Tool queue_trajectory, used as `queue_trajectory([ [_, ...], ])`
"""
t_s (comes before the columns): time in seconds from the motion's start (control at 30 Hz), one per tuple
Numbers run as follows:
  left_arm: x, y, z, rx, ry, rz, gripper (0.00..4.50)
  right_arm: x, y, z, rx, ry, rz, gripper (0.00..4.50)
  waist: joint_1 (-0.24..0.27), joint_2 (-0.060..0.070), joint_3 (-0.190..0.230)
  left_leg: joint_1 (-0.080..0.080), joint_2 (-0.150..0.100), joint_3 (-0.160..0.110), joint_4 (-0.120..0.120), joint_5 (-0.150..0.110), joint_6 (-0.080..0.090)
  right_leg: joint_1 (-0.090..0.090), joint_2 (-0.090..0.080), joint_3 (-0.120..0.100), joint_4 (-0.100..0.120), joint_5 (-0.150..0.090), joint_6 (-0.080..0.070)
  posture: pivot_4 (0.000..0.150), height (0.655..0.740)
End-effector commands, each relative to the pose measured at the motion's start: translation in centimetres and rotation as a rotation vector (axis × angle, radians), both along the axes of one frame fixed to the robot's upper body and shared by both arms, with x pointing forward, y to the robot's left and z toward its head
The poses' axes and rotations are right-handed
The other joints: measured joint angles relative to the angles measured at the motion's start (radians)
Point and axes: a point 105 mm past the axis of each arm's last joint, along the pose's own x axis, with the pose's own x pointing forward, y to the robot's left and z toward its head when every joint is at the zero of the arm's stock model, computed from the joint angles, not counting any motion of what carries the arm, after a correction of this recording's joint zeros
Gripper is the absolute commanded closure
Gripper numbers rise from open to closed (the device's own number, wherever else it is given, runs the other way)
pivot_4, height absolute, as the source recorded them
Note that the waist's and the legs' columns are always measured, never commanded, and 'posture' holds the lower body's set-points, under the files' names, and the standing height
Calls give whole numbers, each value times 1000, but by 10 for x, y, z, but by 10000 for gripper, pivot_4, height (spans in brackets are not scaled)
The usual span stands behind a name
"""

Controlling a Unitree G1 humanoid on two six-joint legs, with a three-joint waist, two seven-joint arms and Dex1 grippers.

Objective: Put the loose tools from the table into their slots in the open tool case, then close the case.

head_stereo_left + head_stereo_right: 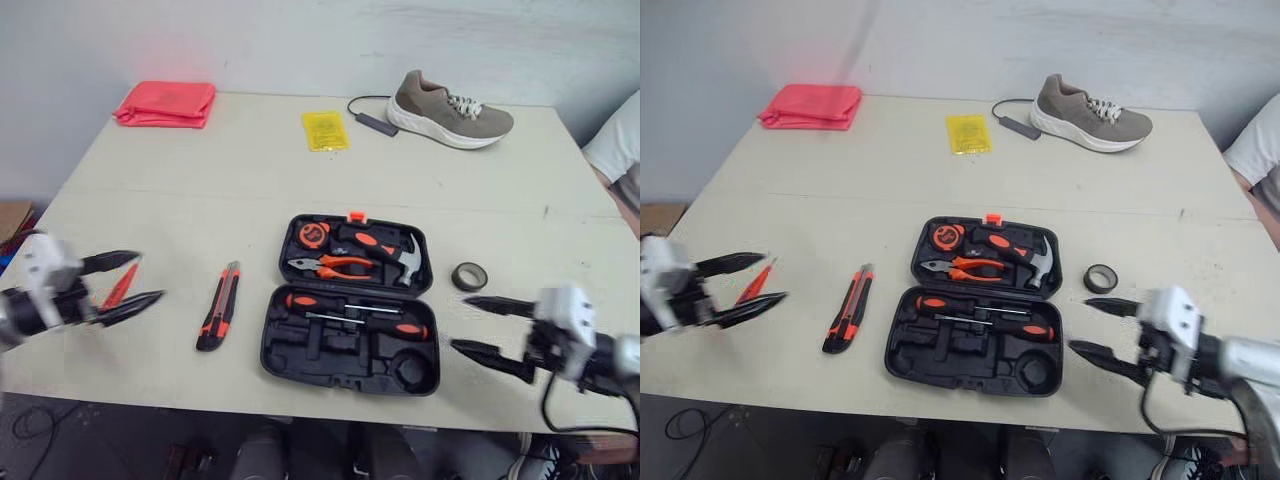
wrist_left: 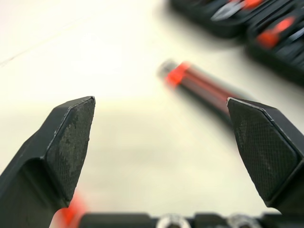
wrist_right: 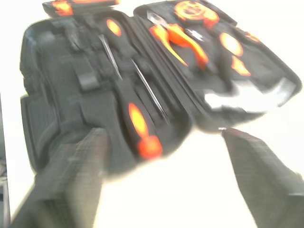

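A pale cream bench (image 1: 200, 180) stands against a plain light wall (image 1: 250, 40). The open case (image 1: 300, 352) lies in the lower middle of the frame, with pliers (image 1: 330, 265) and a hammer (image 1: 395, 255) in its far half and screwdrivers (image 1: 355, 305) in its near half (several near slots are bare). The knife (image 1: 218, 305) lies just left of the case, apart from it. A small red tool (image 1: 120, 285) lies at lower left, between the spread fingers of the left pincer (image 1: 148, 277), which grips nothing. The right pincer (image 1: 460, 322) is at lower right, beside the case, fingers apart and gripping nothing. A tape roll (image 1: 469, 276) sits right of the case. Along the far edge lie a pink cloth (image 1: 166, 103), a yellow packet (image 1: 325, 130) and a shoe (image 1: 448, 110). A person's sleeve (image 1: 615, 140) shows at the right edge.
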Motion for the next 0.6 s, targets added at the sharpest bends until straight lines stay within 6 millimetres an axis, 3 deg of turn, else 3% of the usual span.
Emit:
queue_trajectory([
  [0.03, -20, 51, 14, 37, -67, 194, 0, -13, -45, 12, -42, -115, -126, 255, 0, 0, 0, 0, 0, 0, 0, -1, 0, 0, 0, 0, 0, 0, 0, 1500, 7400],
  [0.13, -40, 91, 4, 60, -52, 374, 0, -27, -89, 1, -106, -97, -288, 255, -2, 0, 0, 1, 1, 1, -1, -2, 0, 0, -1, 1, -1, 0, 0, 1500, 7400],
  [0.23, -58, 115, -7, 84, -21, 495, 0, -41, -126, -9, -152, -77, -419, 255, -3, 0, 0, 1, 1, 2, -3, -2, -1, -1, -1, 3, -1, 0, -1, 1500, 7400],
  [0.33, -63, 127, -6, 70, -48, 563, 0, -49, -143, -15, -177, -69, -475, 255, -2, 1, 1, 2, 1, 2, -3, -3, -1, -2, -2, 3, -1, 0, -1, 1500, 7400],
  [0.47, -59, 121, -9, 64, -53, 528, 0, -39, -136, -11, -158, -104, -447, 255, -4, 2, 1, 3, 2, 2, -3, -5, -7, -2, -2, 7, 0, -1, -2, 1500, 7400],
  [0.6, -44, 106, -14, 20, -65, 475, 0, -16, -94, -3, -25, -167, -310, 255, -11, 3, 1, 3, 4, 1, -3, -5, -9, -2, -2, 7, 1, -1, -3, 1500, 7400],
])
